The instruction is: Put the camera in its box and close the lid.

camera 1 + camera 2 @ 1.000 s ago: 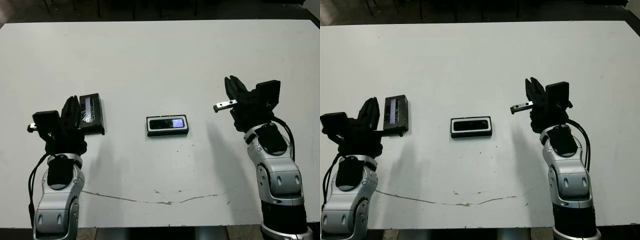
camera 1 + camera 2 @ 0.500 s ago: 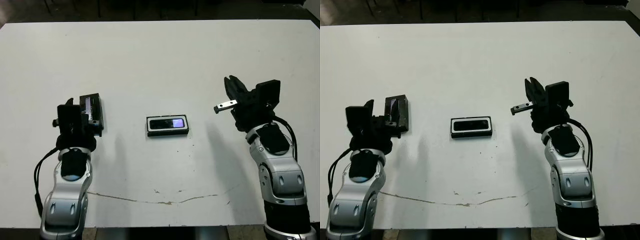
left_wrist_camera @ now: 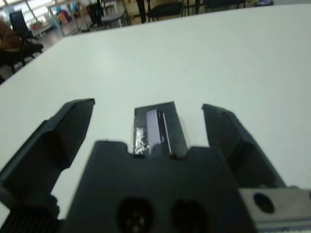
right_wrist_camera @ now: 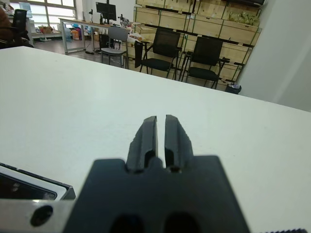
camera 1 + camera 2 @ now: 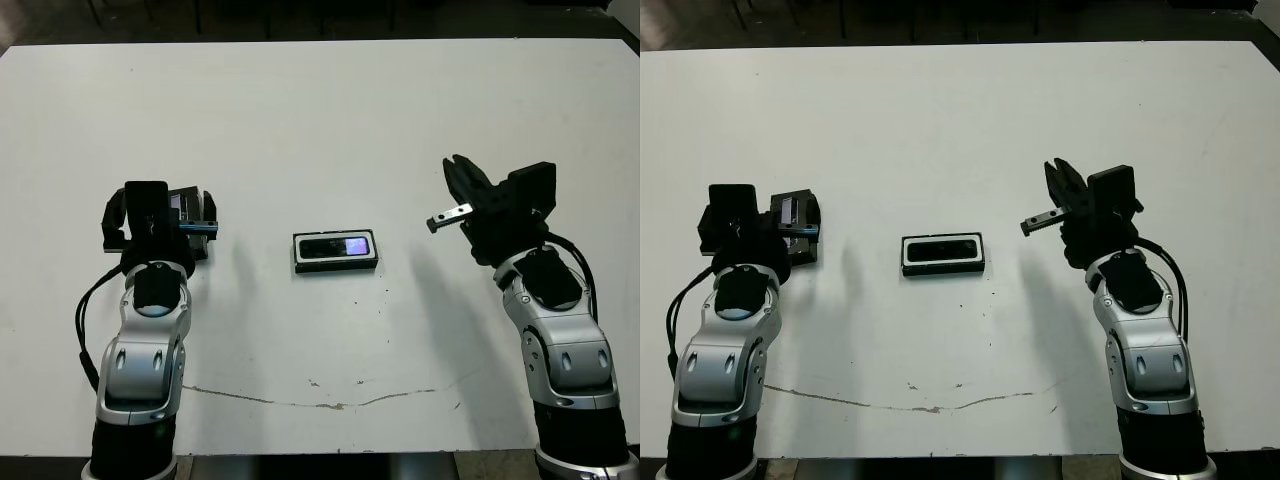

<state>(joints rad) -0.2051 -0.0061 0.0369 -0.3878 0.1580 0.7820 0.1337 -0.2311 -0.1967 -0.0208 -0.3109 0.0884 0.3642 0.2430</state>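
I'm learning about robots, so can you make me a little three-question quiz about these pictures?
1. True or false: the slim black camera with the pale bluish patch lies inside the shallow white-lined black box.
2. Which gripper is open, next to the flat black lid with the silvery strip? A: left gripper. B: right gripper.
3. Fill in: the right gripper's fingers are ____ and hold nothing.

Key: 1 true; 2 A; 3 shut.

White table (image 5: 320,110); black office chairs (image 4: 204,60), stacked wooden crates (image 4: 194,22), bright windows (image 4: 43,9) beyond.
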